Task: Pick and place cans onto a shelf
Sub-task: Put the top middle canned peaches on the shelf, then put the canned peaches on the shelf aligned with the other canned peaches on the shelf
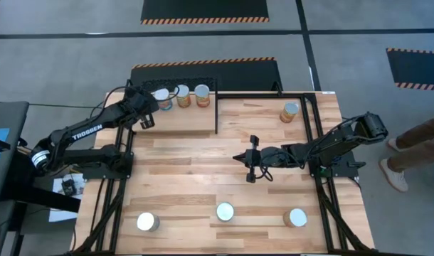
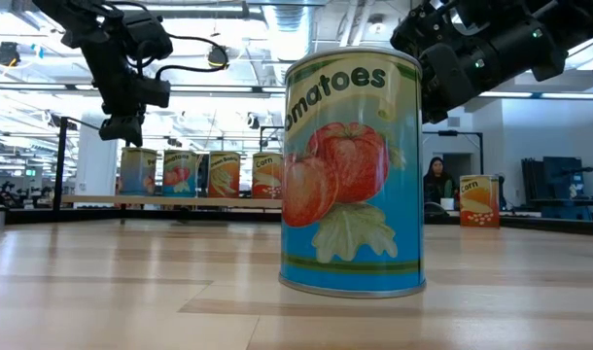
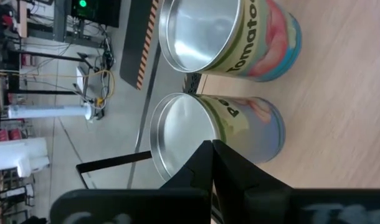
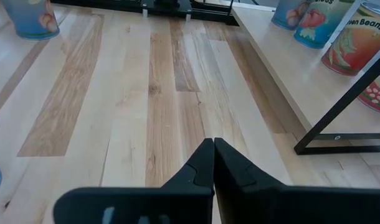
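High view: left gripper (image 1: 147, 121) closed beside shelf (image 1: 176, 119) cans (image 1: 183, 95); right gripper (image 1: 240, 158) closed mid-table

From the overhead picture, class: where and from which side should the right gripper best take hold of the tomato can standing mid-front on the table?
Probably the tomato can is best gripped across its round side wall, just below the rim, coming straight down from above. It stands upright with bare table all round, so fingers fit either side. The right gripper, now shut, would have to open first.
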Robot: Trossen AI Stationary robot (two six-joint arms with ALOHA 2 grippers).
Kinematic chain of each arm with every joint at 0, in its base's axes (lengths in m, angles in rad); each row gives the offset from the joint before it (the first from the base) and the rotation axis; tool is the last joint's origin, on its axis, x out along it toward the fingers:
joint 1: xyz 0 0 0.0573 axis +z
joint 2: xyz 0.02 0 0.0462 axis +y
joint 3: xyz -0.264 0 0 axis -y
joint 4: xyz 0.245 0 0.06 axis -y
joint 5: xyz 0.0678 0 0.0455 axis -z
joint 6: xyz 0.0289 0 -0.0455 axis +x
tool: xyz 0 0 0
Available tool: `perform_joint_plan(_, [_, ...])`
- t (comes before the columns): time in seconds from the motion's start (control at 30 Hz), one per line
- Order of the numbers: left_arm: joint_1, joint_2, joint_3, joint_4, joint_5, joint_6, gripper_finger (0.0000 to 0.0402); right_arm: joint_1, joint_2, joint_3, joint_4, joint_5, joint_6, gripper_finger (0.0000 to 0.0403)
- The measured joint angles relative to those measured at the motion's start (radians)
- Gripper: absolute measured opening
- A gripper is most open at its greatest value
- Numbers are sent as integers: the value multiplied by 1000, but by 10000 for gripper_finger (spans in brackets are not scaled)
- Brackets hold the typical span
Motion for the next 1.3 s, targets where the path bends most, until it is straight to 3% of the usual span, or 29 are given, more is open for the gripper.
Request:
perform_joint_plan(0.13, [-15, 0, 15, -7, 8, 1, 0, 0, 0, 0, 0, 0, 0, 20])
perform_joint_plan(0.3, [-31, 0, 33, -61, 124, -24, 0, 0, 0, 0, 0, 0, 0, 17])
perform_joint_plan(0.63, [-34, 58, 35, -69, 70, -33, 0, 0, 0, 0, 0, 0, 0, 19])
perform_joint_plan(0.87, [-34, 80, 35, -16, -26, -3, 0, 0, 0, 0, -1, 0, 0, 19])
perform_joint_plan(1.2, [-50, 78, 72, -56, -24, -39, 0, 0, 0, 0, -1, 0, 0, 17])
perform_joint_plan(1.3, [-75, 77, 104, -83, 31, -102, 0, 0, 0, 0, -1, 1, 0, 18])
